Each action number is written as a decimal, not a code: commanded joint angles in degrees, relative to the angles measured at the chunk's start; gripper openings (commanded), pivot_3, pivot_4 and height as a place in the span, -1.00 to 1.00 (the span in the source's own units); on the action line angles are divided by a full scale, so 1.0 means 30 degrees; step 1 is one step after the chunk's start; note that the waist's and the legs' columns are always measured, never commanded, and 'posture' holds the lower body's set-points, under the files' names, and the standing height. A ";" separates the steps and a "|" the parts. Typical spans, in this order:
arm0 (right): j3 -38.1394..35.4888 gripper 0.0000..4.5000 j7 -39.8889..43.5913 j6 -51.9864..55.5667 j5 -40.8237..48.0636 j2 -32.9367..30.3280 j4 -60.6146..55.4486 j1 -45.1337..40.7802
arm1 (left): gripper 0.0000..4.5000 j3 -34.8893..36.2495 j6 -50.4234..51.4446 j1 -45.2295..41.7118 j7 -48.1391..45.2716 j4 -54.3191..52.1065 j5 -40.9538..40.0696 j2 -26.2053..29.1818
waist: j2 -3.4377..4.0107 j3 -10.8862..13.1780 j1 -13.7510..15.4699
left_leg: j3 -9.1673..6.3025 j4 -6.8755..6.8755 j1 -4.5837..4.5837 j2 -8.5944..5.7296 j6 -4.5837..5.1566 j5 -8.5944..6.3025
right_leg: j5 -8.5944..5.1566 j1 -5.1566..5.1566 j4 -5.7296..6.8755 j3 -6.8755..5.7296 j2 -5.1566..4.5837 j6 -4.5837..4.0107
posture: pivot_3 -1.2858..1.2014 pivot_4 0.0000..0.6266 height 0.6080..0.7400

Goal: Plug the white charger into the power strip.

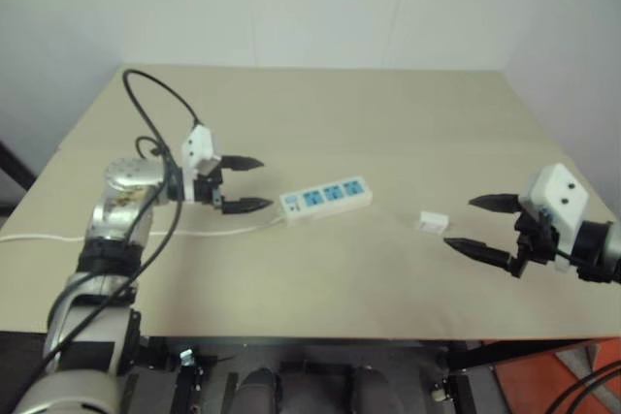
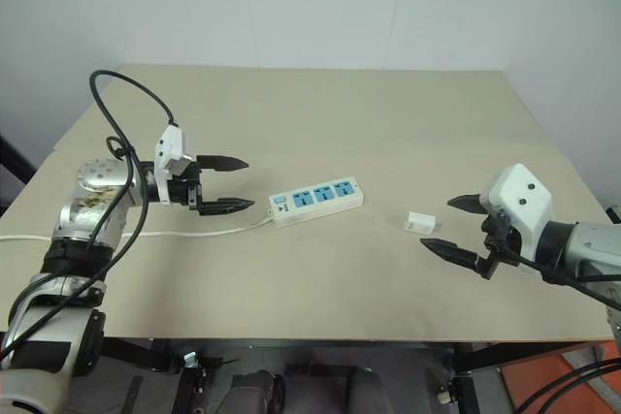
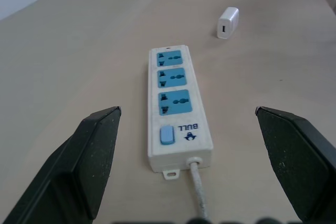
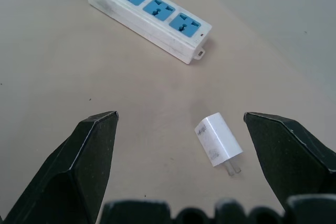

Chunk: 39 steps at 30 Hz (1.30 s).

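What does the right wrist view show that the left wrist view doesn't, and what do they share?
Right wrist alone: the white charger's two metal prongs. Left wrist alone: the charger's port face. Both: the charger lying loose on the table, apart from the strip, its three blue sockets unfilled, and open black fingers.

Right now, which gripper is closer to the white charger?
Right. The right gripper hangs open just beside the white charger, which lies apart from it on the table. The left gripper sits beyond the power strip, at its cord end.
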 commanded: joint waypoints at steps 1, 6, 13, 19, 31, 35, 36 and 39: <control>-0.0453 1.00 -0.0176 -0.0353 0.0140 0.0205 -0.0534 0.0097 | 0.99 0.0290 -0.0356 -0.0340 -0.0002 -0.0211 0.0079 0.0348 | 0.0000 0.0000 0.0002 | 0.0000 0.0001 0.0002 0.0000 0.0000 0.0000 | 0.0000 0.0000 0.0003 0.0001 0.0000 0.0000 | 0.03 -0.52 1.00; -0.0808 1.00 0.0117 -0.0615 0.0194 0.0383 -0.0846 0.0764 | 0.99 0.0278 -0.0603 -0.0792 0.0036 0.0240 0.0146 0.0131 | 0.0000 0.0000 0.0004 | 0.0003 0.0000 -0.0001 -0.0001 0.0001 0.0000 | 0.0000 0.0001 -0.0004 0.0002 -0.0001 0.0001 | 0.03 -0.52 1.00; -0.0692 1.00 -0.0034 -0.0550 0.0029 0.0146 -0.0696 0.0669 | 0.99 0.0139 -0.0934 -0.0486 0.0002 0.0310 0.0190 -0.0199 | 0.0000 0.0000 -0.0004 | 0.0001 0.0001 0.0006 -0.0001 0.0001 0.0000 | 0.0000 0.0003 0.0002 0.0002 0.0000 0.0000 | 0.03 -0.52 1.00; -0.0059 1.00 -0.0161 -0.0491 -0.0130 0.0026 -0.0575 0.0367 | 0.99 -0.0061 -0.4279 -0.0886 0.0120 0.3138 0.0743 -0.2173 | 0.0000 -0.0003 0.0031 | 0.0004 0.0002 0.0017 -0.0002 0.0001 0.0000 | 0.0000 0.0018 -0.0002 0.0001 -0.0001 0.0000 | 0.03 -0.52 1.00; 0.0460 1.00 -0.1018 0.0151 0.0219 0.0291 -0.1877 0.0032 | 0.99 0.1277 -0.8313 -0.3832 0.0023 1.2346 0.1302 -0.4974 | -0.0013 0.0002 0.0014 | 0.0002 0.0008 -0.0006 -0.0010 0.0008 -0.0004 | 0.0003 0.0004 -0.0008 -0.0002 -0.0001 -0.0002 | 0.03 -0.52 1.00; -0.0058 1.00 -0.1394 0.0641 0.0494 0.0376 -0.2752 0.0660 | 0.99 0.1687 -0.8562 -0.4343 0.0090 1.4084 0.1553 -0.5298 | -0.0015 0.0002 0.0047 | -0.0001 0.0017 -0.0008 -0.0012 0.0008 -0.0003 | 0.0005 0.0008 0.0001 -0.0003 -0.0002 -0.0003 | 0.03 -0.52 1.00; -0.0153 1.00 -0.1447 0.0715 0.0537 0.0373 -0.2871 0.0750 | 0.99 0.1646 -0.8839 -0.4369 0.0167 1.4325 0.1775 -0.5308 | -0.0015 0.0002 0.0054 | -0.0004 0.0017 -0.0008 -0.0011 0.0008 -0.0003 | 0.0005 0.0011 -0.0001 -0.0005 -0.0002 -0.0002 | 0.03 -0.52 1.00; -0.0429 1.00 -0.1591 0.0928 0.0666 0.0396 -0.3199 0.0996 | 0.99 0.1661 -0.9131 -0.4453 0.1178 1.5011 0.2419 -0.5468 | -0.0015 0.0001 0.0071 | -0.0003 0.0016 -0.0008 -0.0012 0.0008 -0.0004 | 0.0004 0.0009 -0.0006 -0.0005 -0.0002 -0.0001 | 0.03 -0.52 1.00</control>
